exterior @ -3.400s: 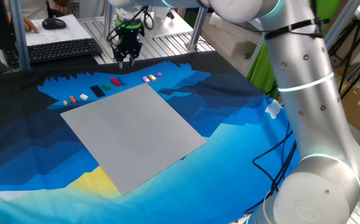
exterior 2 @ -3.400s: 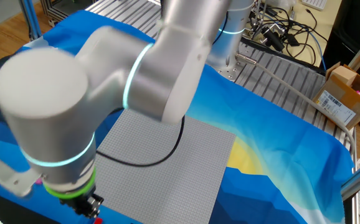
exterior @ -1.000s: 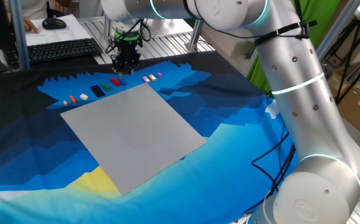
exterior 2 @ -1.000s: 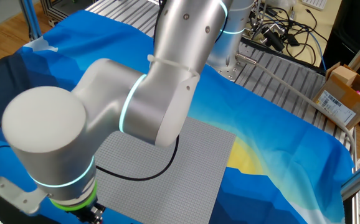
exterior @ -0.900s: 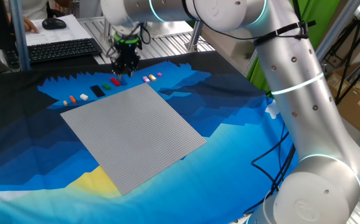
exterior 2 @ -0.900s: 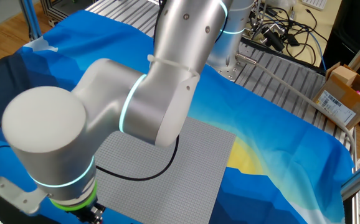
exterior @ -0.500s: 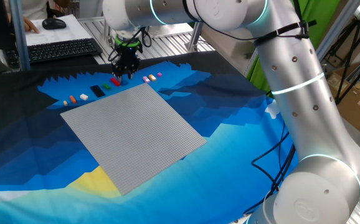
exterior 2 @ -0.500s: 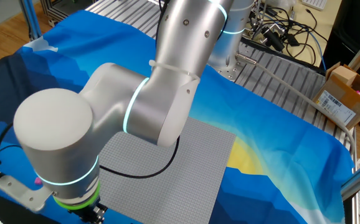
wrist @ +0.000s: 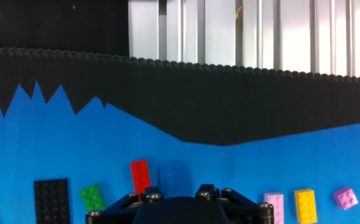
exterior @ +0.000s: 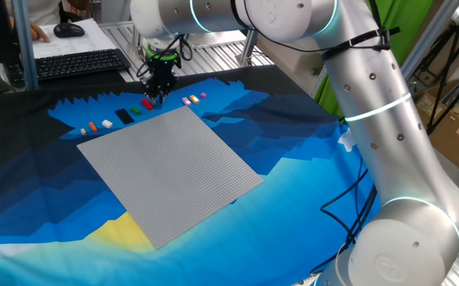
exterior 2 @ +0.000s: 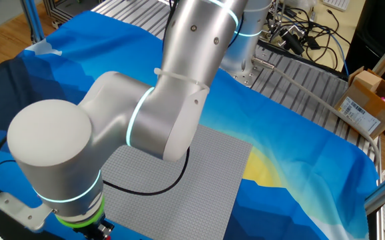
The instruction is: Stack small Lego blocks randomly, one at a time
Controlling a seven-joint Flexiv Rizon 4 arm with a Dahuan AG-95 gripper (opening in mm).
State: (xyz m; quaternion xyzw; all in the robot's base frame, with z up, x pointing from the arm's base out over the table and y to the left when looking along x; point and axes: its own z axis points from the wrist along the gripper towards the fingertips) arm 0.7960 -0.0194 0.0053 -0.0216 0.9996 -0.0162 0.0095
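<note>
Small Lego blocks lie in a row on the blue cloth beyond the grey baseplate (exterior: 174,171): orange (exterior: 93,126), white (exterior: 107,123), green (exterior: 136,110), red (exterior: 147,104), pink (exterior: 186,101) and yellow (exterior: 194,98). My gripper (exterior: 156,94) hangs low just over the blue block. The hand view shows the green (wrist: 93,197), red (wrist: 140,175), blue (wrist: 174,176), pink (wrist: 273,205), yellow (wrist: 304,204) and purple (wrist: 345,198) blocks. The red and blue blocks lie just ahead of the gripper body (wrist: 180,208). The fingertips are hidden, and the blue block shows between the jaws.
A flat black studded plate (wrist: 51,193) lies left of the green block. A keyboard (exterior: 79,63) and mouse (exterior: 69,30) sit on the desk behind. The arm (exterior 2: 146,120) covers much of the other fixed view, where the baseplate (exterior 2: 212,173) shows behind it. Metal rails (wrist: 248,31) lie beyond the cloth.
Since 3.4 s ago the gripper has come down from above the cloth's far edge to just over the blue block. In the last second it has barely shifted.
</note>
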